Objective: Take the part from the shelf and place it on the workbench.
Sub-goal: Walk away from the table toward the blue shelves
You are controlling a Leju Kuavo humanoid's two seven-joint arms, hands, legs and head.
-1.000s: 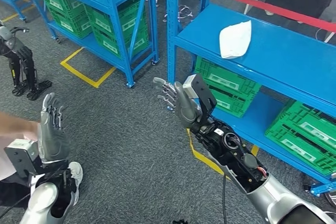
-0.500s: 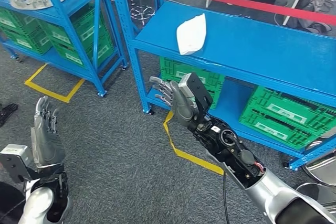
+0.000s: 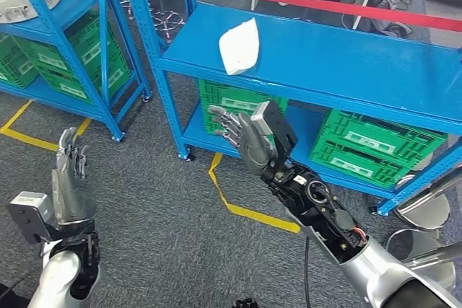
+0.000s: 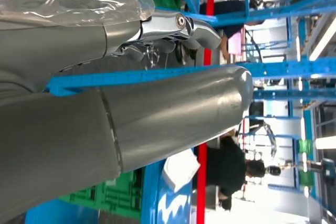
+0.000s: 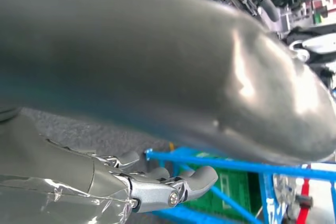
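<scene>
A long blue shelf [image 3: 338, 63] runs across the upper right of the head view, its top board carrying the white part [image 3: 240, 46] near the left end, lying flat and touching nothing else. Beneath the board sit green crates [image 3: 376, 146] on the lower level. A second blue rack [image 3: 65, 34] stands to the left with more green crates and a round pale object on top, too cut off at the frame edge to identify. Grey carpet with yellow floor tape [image 3: 245, 210] lies below. The right hand [image 3: 242, 135] is raised in front of the shelf's lower level, below the part and apart from it, fingers spread and holding nothing. The left hand [image 3: 68, 178] is upright over the carpet, well apart from the shelf, fingers extended and empty.
</scene>
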